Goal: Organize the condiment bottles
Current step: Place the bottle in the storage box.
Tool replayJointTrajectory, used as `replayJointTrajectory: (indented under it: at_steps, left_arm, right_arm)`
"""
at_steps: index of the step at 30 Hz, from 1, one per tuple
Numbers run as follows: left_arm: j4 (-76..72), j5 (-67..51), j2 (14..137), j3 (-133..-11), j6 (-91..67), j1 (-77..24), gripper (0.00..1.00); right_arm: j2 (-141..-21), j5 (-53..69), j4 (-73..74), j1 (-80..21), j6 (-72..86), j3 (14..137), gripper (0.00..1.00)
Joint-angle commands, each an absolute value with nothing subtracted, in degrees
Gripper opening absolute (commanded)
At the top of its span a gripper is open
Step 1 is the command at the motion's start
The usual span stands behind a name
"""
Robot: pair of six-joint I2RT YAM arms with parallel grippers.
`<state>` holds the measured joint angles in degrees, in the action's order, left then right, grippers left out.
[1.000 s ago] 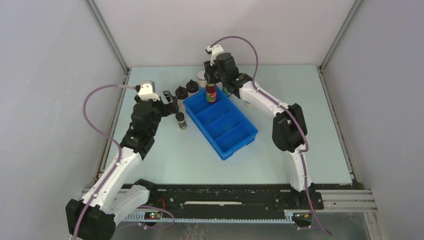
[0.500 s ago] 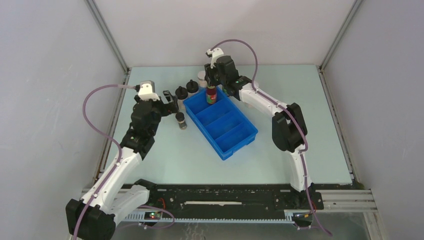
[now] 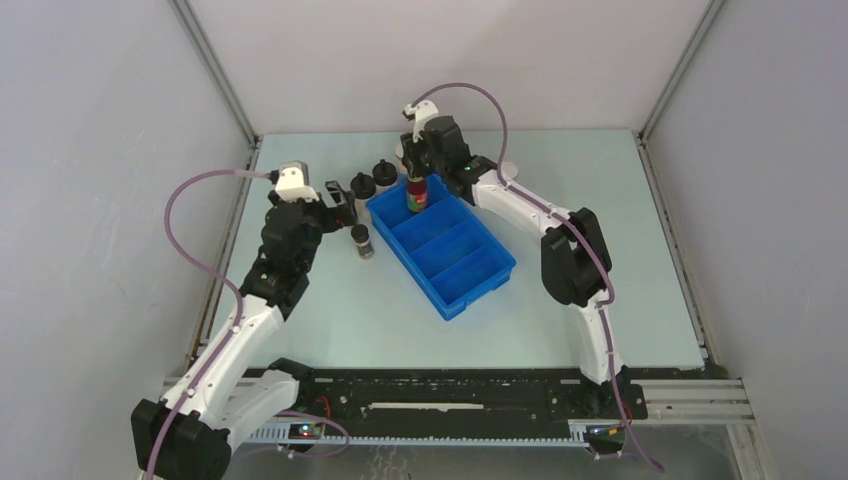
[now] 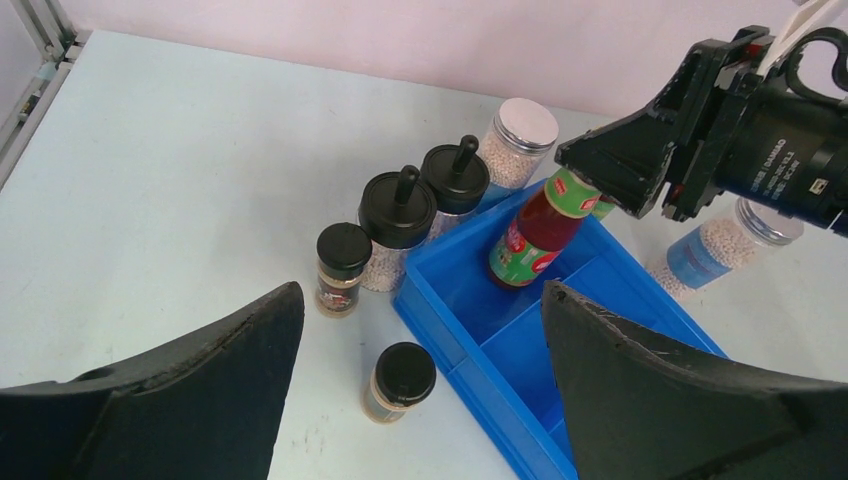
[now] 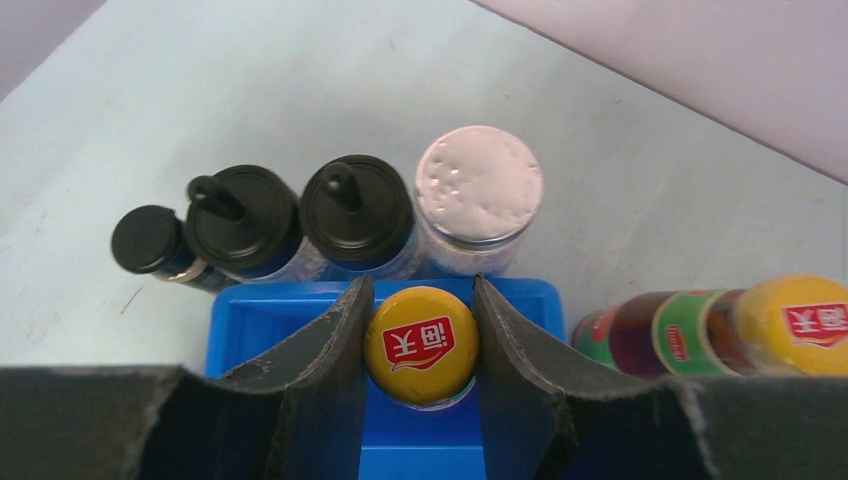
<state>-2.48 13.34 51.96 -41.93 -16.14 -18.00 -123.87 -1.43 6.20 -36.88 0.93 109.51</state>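
right gripper (image 5: 420,295) clamped on red bottle (image 4: 530,230) at cap; left-wrist view shows it tilted in blue tray (image 4: 470,330), frame centre; left gripper (image 4: 420,300) open, empty; second red bottle (image 5: 700,330) clear only in right-wrist, lower right.

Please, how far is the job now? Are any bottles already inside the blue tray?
Done: nothing stands released in the blue tray yet. In hand: the right gripper, jaws shut on the cap of the red bottle, holds it tilted in the end compartment. Left: the second red bottle, two pale jars and four black-lidded jars are outside the tray. The left gripper is open and holds nothing.
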Motion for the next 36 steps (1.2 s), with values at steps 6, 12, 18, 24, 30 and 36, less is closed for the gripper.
replayJointTrajectory:
  at_steps: [6,12,18,24,30,36]
  left_arm:
    - [-4.6,13.5,48.6,-39.9,-17.1,-18.3,0.93]
    - [-4.5,13.4,47.5,-39.7,-17.2,-18.5,0.93]
    - [-4.4,13.5,46.7,-39.6,-17.3,-18.9,0.93]
    - [-4.3,13.6,46.4,-39.5,-17.3,-19.1,0.93]
    - [-4.4,13.6,46.4,-39.3,-17.3,-19.5,0.93]
    - [-4.4,13.6,46.7,-39.4,-17.5,-20.0,0.93]
  right_arm:
    - [-120.3,-2.3,-0.3,-41.6,0.1,112.1,0.00]
    - [-120.3,-3.0,1.7,-43.4,-1.3,112.7,0.00]
    - [-120.1,-3.6,1.8,-44.8,-1.4,112.1,0.00]
    - [-119.8,-4.0,1.6,-45.6,-1.5,111.4,0.00]
    - [-119.0,-4.2,0.5,-45.9,-1.2,108.8,0.00]
    - [-117.5,-4.7,-1.8,-46.4,-0.9,105.5,0.00]
